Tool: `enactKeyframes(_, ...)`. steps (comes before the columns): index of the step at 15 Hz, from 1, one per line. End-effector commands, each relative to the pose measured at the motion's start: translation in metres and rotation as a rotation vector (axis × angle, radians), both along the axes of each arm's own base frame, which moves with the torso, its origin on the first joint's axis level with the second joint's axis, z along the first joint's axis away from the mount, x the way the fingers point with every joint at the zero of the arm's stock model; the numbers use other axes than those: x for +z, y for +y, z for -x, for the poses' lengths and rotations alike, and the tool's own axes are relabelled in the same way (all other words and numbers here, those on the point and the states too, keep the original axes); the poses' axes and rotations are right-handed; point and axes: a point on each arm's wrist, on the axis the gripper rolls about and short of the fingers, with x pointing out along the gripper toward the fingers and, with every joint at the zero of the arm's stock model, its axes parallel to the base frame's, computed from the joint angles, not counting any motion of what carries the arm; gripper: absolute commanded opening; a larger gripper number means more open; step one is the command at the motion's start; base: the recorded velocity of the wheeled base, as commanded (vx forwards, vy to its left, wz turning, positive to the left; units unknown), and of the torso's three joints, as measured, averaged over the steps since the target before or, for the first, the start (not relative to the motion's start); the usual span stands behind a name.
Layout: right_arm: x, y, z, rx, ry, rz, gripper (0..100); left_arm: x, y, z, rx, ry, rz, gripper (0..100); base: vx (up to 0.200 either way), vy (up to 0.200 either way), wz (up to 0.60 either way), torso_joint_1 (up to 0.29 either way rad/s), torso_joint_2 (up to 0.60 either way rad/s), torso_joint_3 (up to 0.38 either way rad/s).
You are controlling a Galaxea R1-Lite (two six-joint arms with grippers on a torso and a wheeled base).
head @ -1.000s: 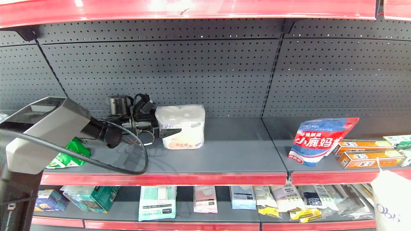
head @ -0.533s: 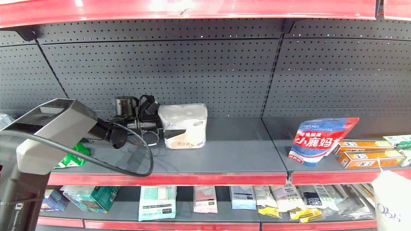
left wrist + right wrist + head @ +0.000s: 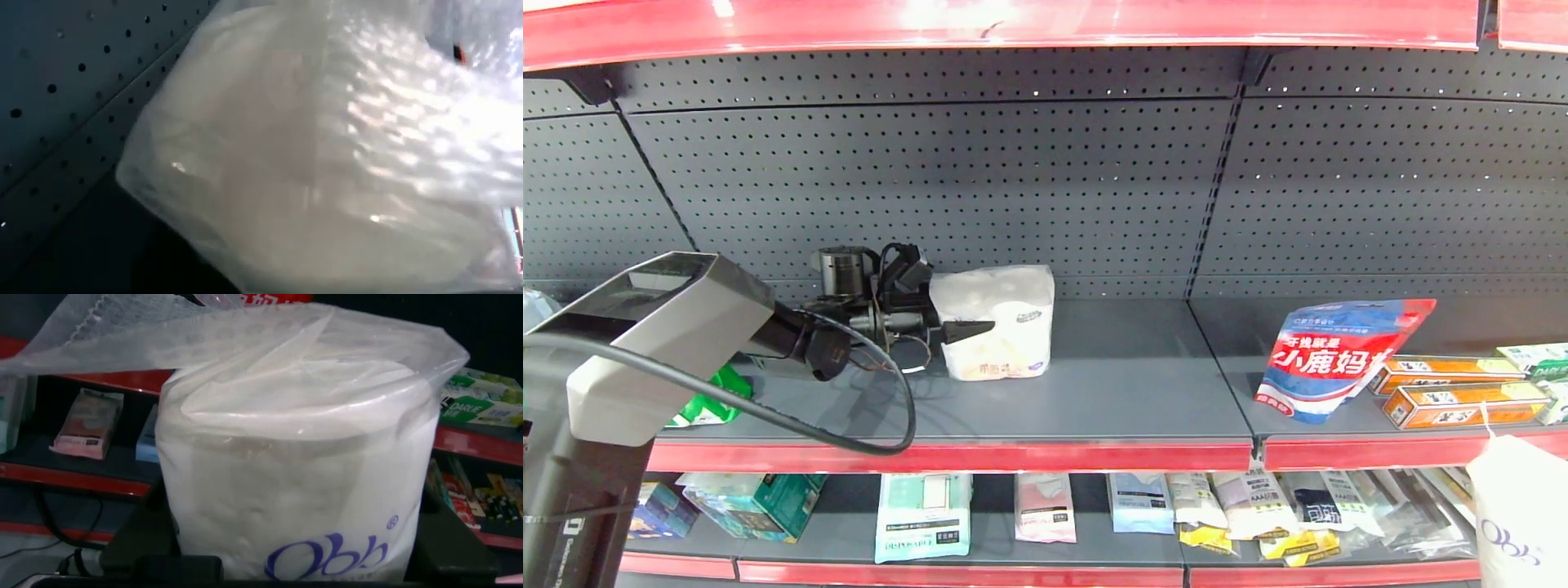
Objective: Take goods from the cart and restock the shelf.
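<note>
Since a second ago the left tool [image 3: 977, 320] has carried its toilet-roll pack [image 3: 996, 322] a bit further right along the shelf [image 3: 1094, 384], and the pack is about as far from the pegboard [image 3: 1013, 180] as it was.

The left tool is clamped on that pack. One dark finger [image 3: 968, 329] lies across the pack's near face, and the other must be behind it, out of sight. The pack stands with its roll ends up and sits directly to the right of the tool, since the arm comes in from the left along the shelf. So the guess is that letting go means opening up and backing out leftward, not straight toward the robot. Whether the pack's bottom is actually down on the board or just above it is hard to call from the head view.

The right tool [image 3: 294, 539] is holding a second toilet-roll pack [image 3: 1519, 514], low and near on the right, well apart from the drop spot. The red-and-blue pouch [image 3: 1339, 359] leans up between the two packs.

The left wrist view adds the crinkly wrap [image 3: 327, 147] up close, with pegboard holes just behind it. The head view gives the pack's place on the shelf. The right wrist view shows dark fingers on either side of the second pack, which the head view cuts off.
</note>
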Motion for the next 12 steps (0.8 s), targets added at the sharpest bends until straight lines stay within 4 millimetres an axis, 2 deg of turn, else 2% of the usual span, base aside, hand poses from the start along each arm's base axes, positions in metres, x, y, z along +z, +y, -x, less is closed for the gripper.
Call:
enactKeyframes(1, -0.001, 0.0, 0.0, 0.002, 0.005, 0.0, 0, 0.001, 0.002, 0.003, 0.002, 0.006, -0.001, 0, 0.0, 0.0, 0.0, 0.0, 0.0, 0.0)
enactKeyframes(4, -0.001, 0.0, 0.0, 0.0, 0.003, 0.0, 0, 0.013, 0.008, 0.029, 0.009, 0.059, 0.006, 0, 0.0, 0.0, 0.0, 0.0, 0.0, 0.0)
enactKeyframes(7, -0.001, 0.0, -0.001, 0.002, 0.008, 0.0, 0, 0.01, 0.019, 0.035, 0.021, 0.024, 0.016, 0, 0.0, 0.0, 0.0, 0.0, 0.0, 0.0)
enactKeyframes(12, -0.001, 0.0, -0.001, 0.002, 0.008, 0.0, 0, 0.007, 0.027, 0.066, -0.01, 0.022, 0.057, 0, 0.0, 0.0, 0.0, 0.0, 0.0, 0.0)
